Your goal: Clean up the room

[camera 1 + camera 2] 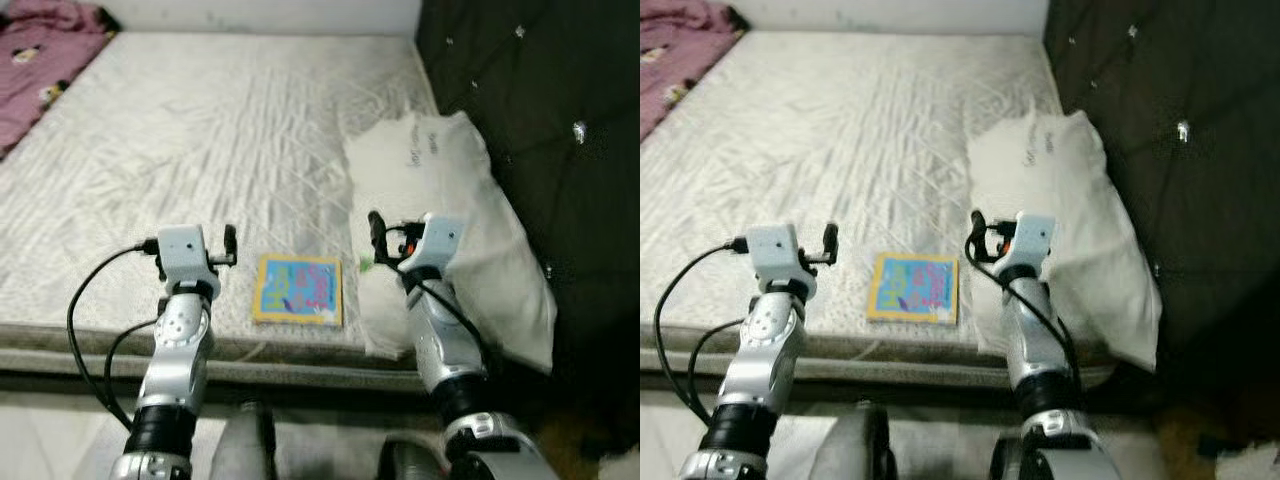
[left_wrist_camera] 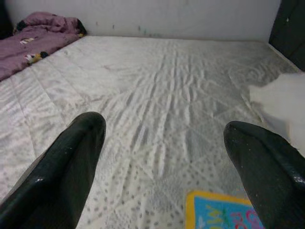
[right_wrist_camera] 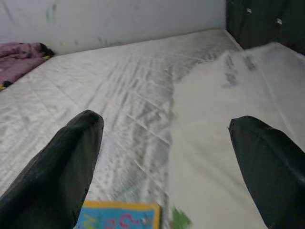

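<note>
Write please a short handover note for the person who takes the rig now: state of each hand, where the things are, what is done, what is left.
Left hand: open, empty, held over the mattress near its front edge.
Right hand: open, empty, over the front end of the white pillow.
Colourful book: flat on the mattress near the front edge, between the two hands, beside the pillow.
Pink blanket: bunched at the far left corner.
Done: nothing has been picked up yet.
Left: likely pick up the book, then tidy the pillow and blanket.
</note>
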Robot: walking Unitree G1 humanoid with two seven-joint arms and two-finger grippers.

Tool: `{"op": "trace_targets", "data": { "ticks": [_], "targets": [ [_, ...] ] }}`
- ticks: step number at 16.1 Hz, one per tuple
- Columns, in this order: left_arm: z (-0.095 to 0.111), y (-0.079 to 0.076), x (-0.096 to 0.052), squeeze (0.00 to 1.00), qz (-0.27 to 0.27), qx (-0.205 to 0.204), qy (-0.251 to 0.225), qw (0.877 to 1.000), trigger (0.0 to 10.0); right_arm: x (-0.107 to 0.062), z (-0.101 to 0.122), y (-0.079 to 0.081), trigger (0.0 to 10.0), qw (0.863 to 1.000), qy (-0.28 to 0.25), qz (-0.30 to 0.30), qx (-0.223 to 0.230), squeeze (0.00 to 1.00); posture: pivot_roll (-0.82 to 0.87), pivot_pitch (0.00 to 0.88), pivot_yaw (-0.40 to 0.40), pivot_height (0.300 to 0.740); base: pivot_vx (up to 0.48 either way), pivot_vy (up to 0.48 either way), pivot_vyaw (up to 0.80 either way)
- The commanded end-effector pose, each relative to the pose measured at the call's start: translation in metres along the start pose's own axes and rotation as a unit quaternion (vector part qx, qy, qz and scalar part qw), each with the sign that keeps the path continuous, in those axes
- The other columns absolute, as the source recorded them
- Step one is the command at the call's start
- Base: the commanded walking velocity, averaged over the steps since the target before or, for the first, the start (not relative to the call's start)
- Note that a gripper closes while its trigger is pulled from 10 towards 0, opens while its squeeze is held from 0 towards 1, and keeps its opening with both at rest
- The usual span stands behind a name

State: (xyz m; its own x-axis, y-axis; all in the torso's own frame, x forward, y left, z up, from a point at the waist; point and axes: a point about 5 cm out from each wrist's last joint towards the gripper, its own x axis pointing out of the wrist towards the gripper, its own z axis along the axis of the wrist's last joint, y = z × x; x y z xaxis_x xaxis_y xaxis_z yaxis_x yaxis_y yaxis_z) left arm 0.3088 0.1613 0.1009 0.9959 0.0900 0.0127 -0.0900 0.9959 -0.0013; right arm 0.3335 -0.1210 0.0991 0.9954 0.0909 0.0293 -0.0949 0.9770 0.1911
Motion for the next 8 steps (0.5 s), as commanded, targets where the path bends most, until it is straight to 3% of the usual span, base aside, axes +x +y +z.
{"op": "trace_targets", "data": {
  "ticks": [1, 8],
  "targets": [
    [0.0027, -0.0038, 0.0009, 0.0, -0.011, -0.001, -0.004, 1.0, 10.0, -0.0012, 0.0013, 0.0028, 10.0, 1.0, -0.001, 0.002, -0.003, 0.0, 0.05, 0.0, 0.018, 0.74, 0.0, 0.0, 0.0],
    [0.0084, -0.0102, -0.003, 0.0, -0.031, 0.003, -0.021, 0.999, 10.0, -0.0088, 0.0036, -0.0051, 10.0, 1.0, -0.002, -0.02, -0.013, 0.0, 0.04, 0.0, 0.015, 0.74, 0.0, 0.0, 0.0]
  ]
}}
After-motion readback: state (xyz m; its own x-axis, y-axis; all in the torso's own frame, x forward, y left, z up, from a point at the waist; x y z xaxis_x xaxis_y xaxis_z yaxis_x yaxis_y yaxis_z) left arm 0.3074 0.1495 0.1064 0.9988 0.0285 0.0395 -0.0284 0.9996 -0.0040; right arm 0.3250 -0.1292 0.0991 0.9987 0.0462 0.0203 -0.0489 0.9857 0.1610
